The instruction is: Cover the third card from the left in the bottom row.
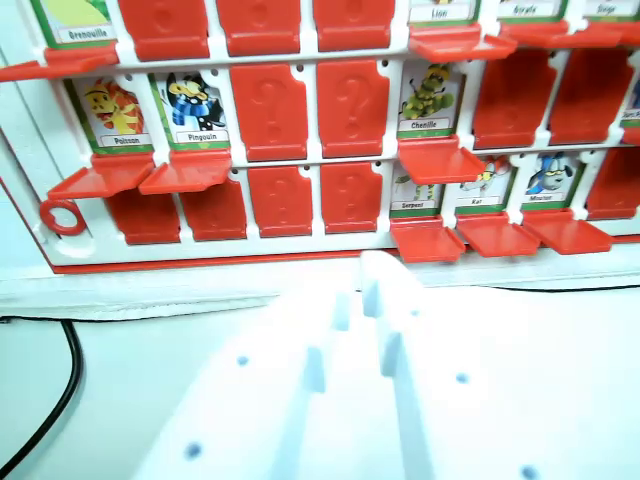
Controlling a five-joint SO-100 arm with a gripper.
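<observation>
Hovering before the glossy red plastic flap board (300, 150), the blurred white claw (372, 290) looks together.

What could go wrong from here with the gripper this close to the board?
The gripper sits near the bottom row, beside the open Serpent flap; a nudge sideways could flip it or a neighbouring flap instead. The view is overexposed and blurred, so alignment is hard to judge. The black cable might snag.

Bare table (120, 400) lies open before the game board (300, 258), save a black cable (62, 385) curving at the wrist view's left. Flipped-down red flaps (500, 238) jut out from the board's bottom row at the right, crowding the approach there.
</observation>
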